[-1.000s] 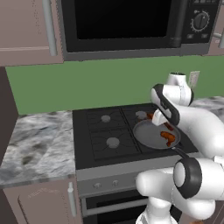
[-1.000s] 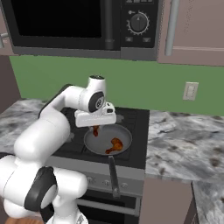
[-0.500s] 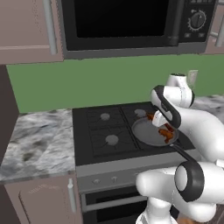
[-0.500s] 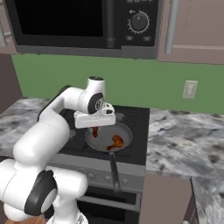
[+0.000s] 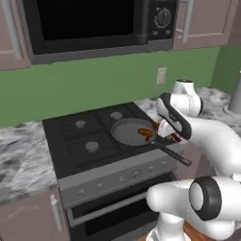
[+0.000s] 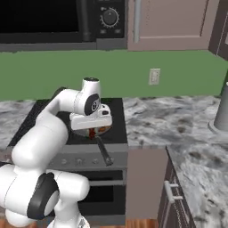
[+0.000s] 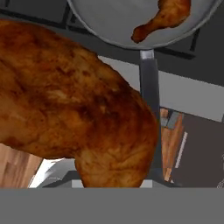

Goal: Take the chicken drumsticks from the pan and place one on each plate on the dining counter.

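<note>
Hand view puts one drumstick [image 7: 74, 109] clenched in the gripper [image 5: 170, 134], now carried past the pan [image 5: 132, 131] rim; the other drumstick [image 7: 164, 17] awaits there

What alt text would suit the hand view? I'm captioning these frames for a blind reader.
A browned chicken drumstick looms close to the camera and covers most of the picture, apparently held in the jaws. Beyond it, a second drumstick lies in the grey pan, whose dark handle runs out over the stove's front edge.
</note>
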